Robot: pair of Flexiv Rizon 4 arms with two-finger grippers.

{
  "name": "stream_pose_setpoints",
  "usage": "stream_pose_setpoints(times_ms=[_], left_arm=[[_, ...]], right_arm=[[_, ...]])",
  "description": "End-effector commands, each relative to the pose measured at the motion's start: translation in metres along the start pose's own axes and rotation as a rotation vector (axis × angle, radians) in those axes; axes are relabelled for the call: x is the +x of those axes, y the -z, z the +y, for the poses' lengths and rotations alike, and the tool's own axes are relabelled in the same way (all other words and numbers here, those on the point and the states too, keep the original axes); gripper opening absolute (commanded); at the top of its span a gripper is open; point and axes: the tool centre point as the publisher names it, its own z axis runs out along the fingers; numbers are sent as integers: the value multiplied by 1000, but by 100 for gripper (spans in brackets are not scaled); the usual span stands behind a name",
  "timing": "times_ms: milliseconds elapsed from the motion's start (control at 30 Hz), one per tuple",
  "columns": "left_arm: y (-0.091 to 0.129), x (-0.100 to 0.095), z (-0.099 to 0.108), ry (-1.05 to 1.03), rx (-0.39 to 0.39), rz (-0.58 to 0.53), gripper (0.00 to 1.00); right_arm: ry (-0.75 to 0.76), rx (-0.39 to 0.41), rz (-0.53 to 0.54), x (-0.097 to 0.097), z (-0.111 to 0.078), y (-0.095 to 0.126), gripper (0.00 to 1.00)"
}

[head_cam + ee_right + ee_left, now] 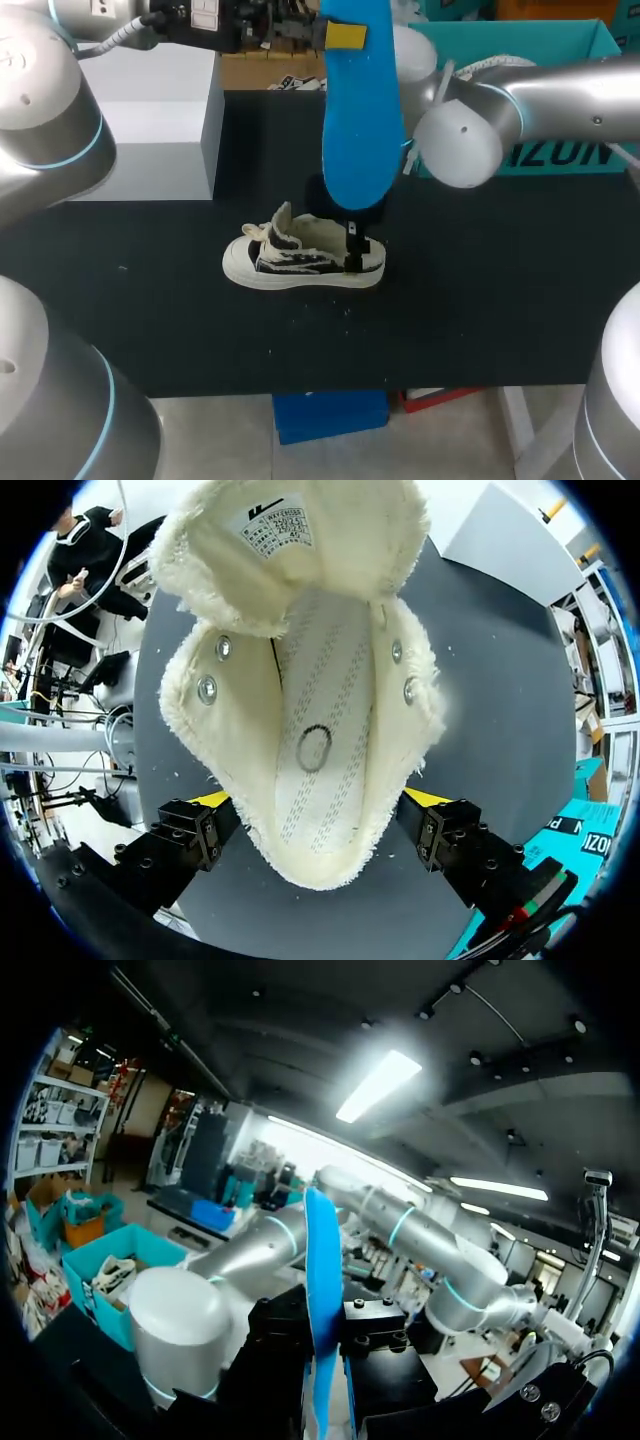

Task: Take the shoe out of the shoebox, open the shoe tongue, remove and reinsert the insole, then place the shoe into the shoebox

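A robotics lab: left arm (50,110) and right arm (540,100) flank a black worktable (480,300).

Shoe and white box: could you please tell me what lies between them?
Only bare table lies between shoe and white box, per the head view.

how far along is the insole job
Done: shoe out on the table, tongue open, insole removed. In hand: left gripper holds the insole up; right gripper grips the shoe's heel. Left: reinserting the insole, then putting the shoe away.
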Motion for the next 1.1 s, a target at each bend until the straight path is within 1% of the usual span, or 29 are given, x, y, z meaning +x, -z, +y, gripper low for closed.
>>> stream_pose_setpoints(times_ms=[33, 367, 400, 600, 800, 900, 1100], left_arm=[[-2, 0, 1, -1, 2, -3, 0], [-2, 0, 1, -1, 2, -3, 0], [-2, 0, 1, -1, 2, -3, 0], [-2, 0, 1, -1, 2, -3, 0], [-2, 0, 1, -1, 2, -3, 0], [-2, 0, 1, -1, 2, -3, 0], [-2, 0, 1, -1, 2, -3, 0]], right_arm=[[-1, 53, 3, -2, 5, -1, 100], [-4, 34, 7, 0, 5, -3, 100], [-4, 11, 8, 0, 5, -3, 100], [-4, -201, -6, 2, -2, 0, 100], [2, -364, -17, 2, -5, 1, 100], [12, -413, -12, 2, -5, 0, 100], [24, -536, -10, 2, -4, -3, 100]])
